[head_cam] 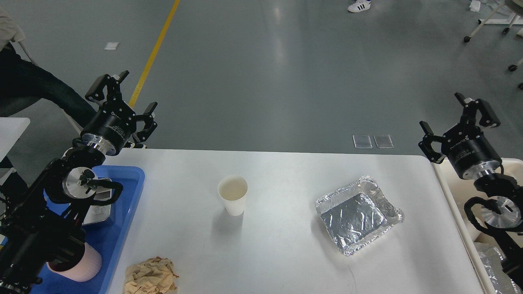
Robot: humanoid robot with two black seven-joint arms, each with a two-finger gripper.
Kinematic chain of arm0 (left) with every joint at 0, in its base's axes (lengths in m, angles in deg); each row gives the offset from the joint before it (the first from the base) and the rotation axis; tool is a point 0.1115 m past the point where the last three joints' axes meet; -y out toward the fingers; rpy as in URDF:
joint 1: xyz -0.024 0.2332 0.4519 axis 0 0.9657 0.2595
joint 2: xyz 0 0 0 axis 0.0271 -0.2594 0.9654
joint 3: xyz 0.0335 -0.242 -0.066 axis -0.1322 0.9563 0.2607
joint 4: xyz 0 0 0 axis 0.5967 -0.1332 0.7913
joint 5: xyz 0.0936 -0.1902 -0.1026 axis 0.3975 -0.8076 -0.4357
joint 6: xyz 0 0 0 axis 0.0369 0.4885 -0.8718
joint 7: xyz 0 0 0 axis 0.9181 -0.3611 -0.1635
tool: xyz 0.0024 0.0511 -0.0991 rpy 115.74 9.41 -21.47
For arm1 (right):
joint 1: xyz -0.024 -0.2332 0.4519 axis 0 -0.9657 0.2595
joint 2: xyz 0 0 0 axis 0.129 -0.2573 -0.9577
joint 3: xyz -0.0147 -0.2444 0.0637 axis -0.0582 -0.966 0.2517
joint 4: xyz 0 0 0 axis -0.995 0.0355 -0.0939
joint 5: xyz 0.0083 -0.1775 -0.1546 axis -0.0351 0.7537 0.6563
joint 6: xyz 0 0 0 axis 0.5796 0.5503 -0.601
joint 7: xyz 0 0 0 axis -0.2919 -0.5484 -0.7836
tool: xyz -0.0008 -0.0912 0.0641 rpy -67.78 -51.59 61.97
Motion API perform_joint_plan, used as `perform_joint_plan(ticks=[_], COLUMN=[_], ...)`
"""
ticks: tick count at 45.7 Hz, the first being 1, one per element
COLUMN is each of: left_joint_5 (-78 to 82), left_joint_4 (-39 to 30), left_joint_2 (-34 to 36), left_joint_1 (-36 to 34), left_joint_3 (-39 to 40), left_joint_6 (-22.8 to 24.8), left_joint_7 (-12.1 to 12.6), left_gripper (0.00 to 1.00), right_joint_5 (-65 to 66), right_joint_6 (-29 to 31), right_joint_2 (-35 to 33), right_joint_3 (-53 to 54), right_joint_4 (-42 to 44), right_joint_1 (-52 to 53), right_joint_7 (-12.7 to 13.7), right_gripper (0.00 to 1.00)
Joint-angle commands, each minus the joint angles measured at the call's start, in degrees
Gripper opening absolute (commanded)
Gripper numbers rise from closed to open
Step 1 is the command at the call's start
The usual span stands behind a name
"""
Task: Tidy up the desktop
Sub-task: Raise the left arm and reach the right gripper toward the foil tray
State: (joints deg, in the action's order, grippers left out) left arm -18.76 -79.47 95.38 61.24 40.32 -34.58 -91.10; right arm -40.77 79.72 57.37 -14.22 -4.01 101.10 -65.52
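Both arms hover raised, left gripper (125,94) and right gripper (459,115) spread wide and empty. On the desktop (286,253) sit a cup (233,195), foil tray (358,214) and, seemingly, crumpled paper (150,276). Next: reach down and grasp one.

A glossy grey floor (265,73) carries a yellow line (153,57), with what may be cart casters (466,39) far right.

desktop (286,253) | large, white, matte | rounded far corners | lies flat, filling the lower view
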Motion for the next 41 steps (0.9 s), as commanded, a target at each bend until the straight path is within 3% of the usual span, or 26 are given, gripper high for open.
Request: perform_joint_plan(ticks=[1, 5, 16, 20, 29, 35, 41], left_joint_5=[0.0, -0.2, -0.3, -0.4, -0.5, -0.6, -0.6], left_joint_4=[-0.2, -0.1, 0.6, 0.9, 1.0, 1.0, 1.0], left_joint_2=[-4.0, -4.2, -3.0, -2.9, -3.0, -3.3, -4.0], left_joint_1=[2.9, 3.8, 5.8, 6.6, 8.2, 8.5, 8.5], left_joint_3=[2.7, 2.5, 2.2, 2.2, 2.2, 2.0, 1.7], left_joint_6=[0.5, 0.6, 1.0, 1.0, 2.0, 2.1, 1.7], left_joint_7=[-6.1, -9.2, -8.9, -9.0, -9.4, -9.3, -9.0], left_gripper=[0.97, 0.97, 0.97, 0.97, 0.97, 0.97, 0.97], right_joint_5=[0.9, 3.0, 24.4, 34.2, 48.8, 53.7, 62.0], right_joint_6=[0.1, 0.2, 0.2, 0.4, 0.4, 0.9, 1.1], right_joint_2=[0.0, -0.2, -6.6, -12.5, -31.6, -42.2, -48.3], right_joint_3=[-0.1, -0.2, -4.8, -6.9, -16.8, -23.9, -25.5], right_joint_4=[0.0, -0.5, -7.9, -11.5, -23.0, -26.2, -28.2], right_joint_1=[-0.1, -0.3, -0.8, -0.9, -1.0, -0.1, 0.6], right_joint_7=[0.0, 0.0, -0.1, -1.0, -6.3, -6.6, -6.8], right_gripper=[1.00, 1.00, 1.00, 1.00, 1.00, 1.00, 1.00])
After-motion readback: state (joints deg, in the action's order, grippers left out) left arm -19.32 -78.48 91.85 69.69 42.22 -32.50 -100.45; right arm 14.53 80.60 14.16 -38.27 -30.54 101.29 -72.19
